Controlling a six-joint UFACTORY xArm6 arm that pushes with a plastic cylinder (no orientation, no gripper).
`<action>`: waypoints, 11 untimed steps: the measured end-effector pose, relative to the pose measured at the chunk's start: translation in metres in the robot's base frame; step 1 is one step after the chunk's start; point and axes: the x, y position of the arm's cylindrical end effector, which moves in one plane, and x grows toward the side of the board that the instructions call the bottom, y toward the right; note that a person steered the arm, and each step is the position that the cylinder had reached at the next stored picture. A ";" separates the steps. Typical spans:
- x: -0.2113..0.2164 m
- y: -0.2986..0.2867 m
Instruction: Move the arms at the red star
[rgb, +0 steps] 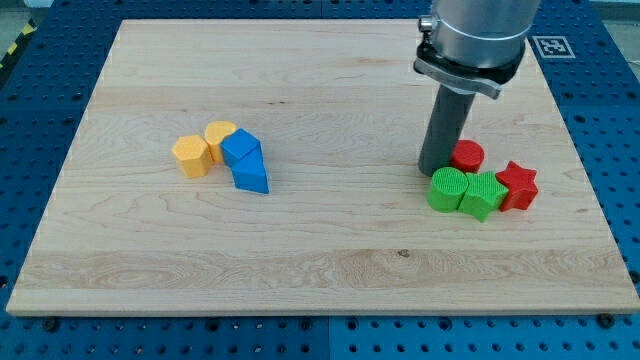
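The red star (518, 185) lies on the wooden board (320, 260) at the view's right. A green star-shaped block (483, 194) touches its left side, and a green cylinder (448, 189) sits left of that. A red cylinder (467, 155) stands just above the green blocks. My tip (433, 170) rests on the board right next to the red cylinder's left side and just above the green cylinder, about two block widths left of the red star.
Toward the view's left lies a second cluster: two yellow blocks (190, 156) (219, 137) and two blue blocks (240, 148) (251, 175), touching each other. The arm's grey housing (470, 40) hangs over the board's upper right.
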 end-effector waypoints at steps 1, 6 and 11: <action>-0.017 -0.005; 0.091 0.155; 0.070 0.095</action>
